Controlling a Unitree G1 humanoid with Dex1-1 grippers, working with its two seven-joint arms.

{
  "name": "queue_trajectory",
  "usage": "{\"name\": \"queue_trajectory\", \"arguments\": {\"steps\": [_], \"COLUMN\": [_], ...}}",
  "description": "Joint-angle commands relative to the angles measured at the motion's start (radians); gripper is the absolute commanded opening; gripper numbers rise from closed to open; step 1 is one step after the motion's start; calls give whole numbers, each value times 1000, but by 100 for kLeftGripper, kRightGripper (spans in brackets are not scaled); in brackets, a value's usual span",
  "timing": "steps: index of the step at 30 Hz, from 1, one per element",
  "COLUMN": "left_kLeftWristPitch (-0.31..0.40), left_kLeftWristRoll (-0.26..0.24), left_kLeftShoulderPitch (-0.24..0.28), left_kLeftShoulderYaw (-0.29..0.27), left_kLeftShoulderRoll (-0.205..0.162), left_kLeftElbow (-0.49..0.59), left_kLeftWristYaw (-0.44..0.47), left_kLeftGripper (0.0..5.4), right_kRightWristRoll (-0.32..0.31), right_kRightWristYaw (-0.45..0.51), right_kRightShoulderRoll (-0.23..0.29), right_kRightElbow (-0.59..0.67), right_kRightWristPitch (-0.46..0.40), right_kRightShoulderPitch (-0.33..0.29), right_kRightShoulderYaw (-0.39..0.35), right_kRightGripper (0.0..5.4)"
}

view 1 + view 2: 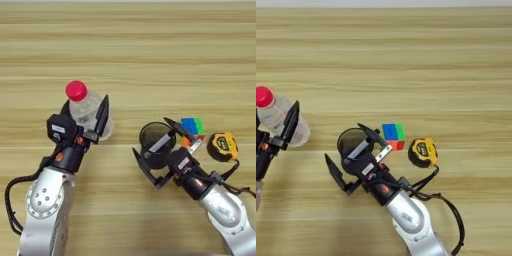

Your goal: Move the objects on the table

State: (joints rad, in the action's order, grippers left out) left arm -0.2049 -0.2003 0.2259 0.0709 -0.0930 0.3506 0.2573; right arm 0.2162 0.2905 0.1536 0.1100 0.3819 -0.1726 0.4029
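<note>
A clear plastic bottle [86, 107] with a red cap [76, 90] hangs tilted above the table [150, 60] at the left. My left gripper [84, 112] is shut on its body, one black finger on each side. Right of centre is the black mesh cup [156, 145] with a white pen [160, 144] leaning in it and sticking out over the right rim. My right gripper [150, 134] is open and straddles the cup, one finger along its upper right rim and the other just off its lower left. The yellow-black tape measure [223, 146] lies right of the cup, beside that arm.
A small colourful cube [193, 127] with blue, green and red faces sits just right of the cup, between it and the tape measure. The tape measure's black strap [428, 177] trails toward my right arm. Bare wood stretches across the far half of the table.
</note>
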Motion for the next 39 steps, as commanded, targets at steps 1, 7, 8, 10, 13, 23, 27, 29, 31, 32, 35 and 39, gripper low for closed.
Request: {"name": "queue_trajectory", "arguments": {"steps": [1,7,8,10,13,23,27,29,31,32,35,39], "left_kLeftWristPitch": [9,17,17,19,22,26,22,21,19,18,16,15], "left_kLeftWristRoll": [-7,11,15,22,30,44,46,50,53,54,54,55], "left_kLeftShoulderPitch": [3,8,9,10,10,4,2,3,4,5,6,8], "left_kLeftShoulderYaw": [20,67,73,85,98,107,114,122,130,132,136,139], "left_kLeftShoulderRoll": [-8,-8,-8,-10,-15,-17,-14,-11,-9,-9,-8,-7], "left_kLeftElbow": [35,13,11,1,-14,-61,-79,-86,-89,-89,-87,-85], "left_kLeftWristYaw": [19,36,38,41,48,50,51,50,51,50,48,45], "left_kLeftGripper": [316,316,316,316,316,316,316,316,316,316,316,316], "right_kRightWristRoll": [47,82,92,93,99,95,86,87,75,67,45,23], "right_kRightWristYaw": [-8,-25,-29,-30,-35,-52,-55,-57,-56,-55,-46,-32], "right_kRightShoulderRoll": [-6,-32,-33,-42,-57,-107,-120,-127,-139,-144,-152,-163], "right_kRightElbow": [-34,-96,-105,-122,-136,-200,-221,-240,-271,-286,-320,-354], "right_kRightWristPitch": [-8,-14,-14,-16,-22,-28,-32,-32,-33,-31,-22,-14], "right_kRightShoulderPitch": [38,91,99,114,135,213,239,253,268,274,284,288], "right_kRightShoulderYaw": [28,62,67,76,84,100,97,96,89,85,80,85], "right_kRightGripper": [540,540,540,540,540,540,540,540,540,540,540,540]}}
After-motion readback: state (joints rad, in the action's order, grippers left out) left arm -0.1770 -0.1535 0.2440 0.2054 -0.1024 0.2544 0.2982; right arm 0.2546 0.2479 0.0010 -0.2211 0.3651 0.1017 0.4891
